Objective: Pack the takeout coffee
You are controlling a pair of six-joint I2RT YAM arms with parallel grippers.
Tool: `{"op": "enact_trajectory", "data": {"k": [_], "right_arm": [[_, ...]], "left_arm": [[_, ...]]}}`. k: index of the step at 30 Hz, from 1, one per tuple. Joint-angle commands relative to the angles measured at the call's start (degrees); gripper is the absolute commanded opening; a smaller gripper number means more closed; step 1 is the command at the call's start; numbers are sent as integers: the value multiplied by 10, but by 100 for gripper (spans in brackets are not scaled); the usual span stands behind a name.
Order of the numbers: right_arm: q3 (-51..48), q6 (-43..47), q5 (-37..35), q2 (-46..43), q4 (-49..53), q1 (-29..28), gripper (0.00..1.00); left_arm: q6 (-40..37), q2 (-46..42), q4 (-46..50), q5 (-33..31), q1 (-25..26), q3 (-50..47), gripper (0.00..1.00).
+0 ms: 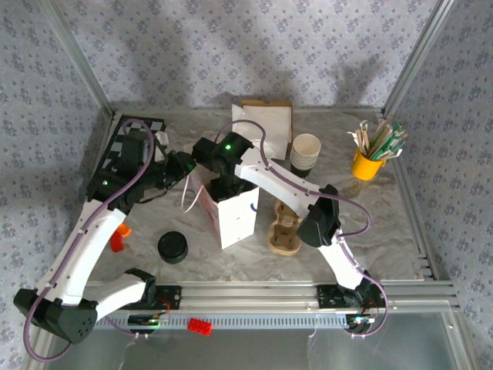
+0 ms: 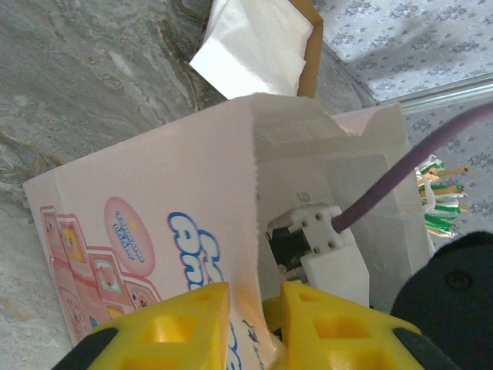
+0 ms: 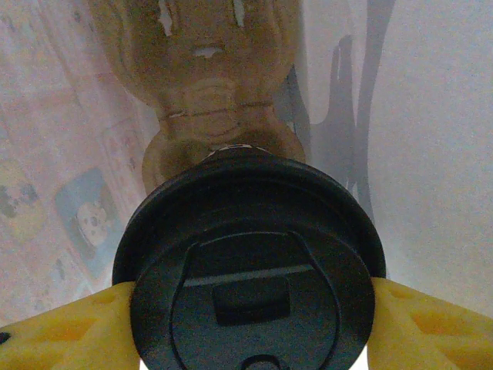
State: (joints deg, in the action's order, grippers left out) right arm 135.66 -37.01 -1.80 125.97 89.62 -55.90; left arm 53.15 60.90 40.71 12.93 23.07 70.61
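The takeout coffee shows its round black lid (image 3: 250, 262) close up in the right wrist view. My right gripper (image 3: 248, 333) is shut on it, a yellow finger (image 3: 62, 331) pressed to each side. That gripper (image 1: 223, 183) reaches down into the open top of the white printed paper bag (image 1: 235, 216), so the cup's body is hidden. My left gripper (image 1: 187, 166) is at the bag's left rim. Its yellow fingers (image 2: 185, 324) stand slightly apart, with the bag's wall (image 2: 154, 193) running between them and a small gap on one side.
Right of the bag stand a brown cup carrier (image 1: 285, 230) and a stack of lidless cream cups (image 1: 305, 152). Black lids (image 1: 172, 247) sit front left. A yellow cup of stirrers (image 1: 370, 158) is at the back right, with napkins (image 1: 263, 123) behind the bag.
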Motion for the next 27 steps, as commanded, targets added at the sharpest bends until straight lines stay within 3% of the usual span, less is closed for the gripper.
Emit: {"op": "enact_trajectory", "data": {"k": [1, 13, 27], "right_arm": [[26, 2, 7, -7, 21, 6, 65], [-31, 5, -11, -23, -4, -4, 65], [-85, 5, -21, -52, -54, -9, 65]], "left_arm": [[0, -17, -14, 17, 6, -5, 23], [-22, -6, 4, -18, 5, 1, 22], [-28, 4, 3, -7, 5, 1, 23]]}}
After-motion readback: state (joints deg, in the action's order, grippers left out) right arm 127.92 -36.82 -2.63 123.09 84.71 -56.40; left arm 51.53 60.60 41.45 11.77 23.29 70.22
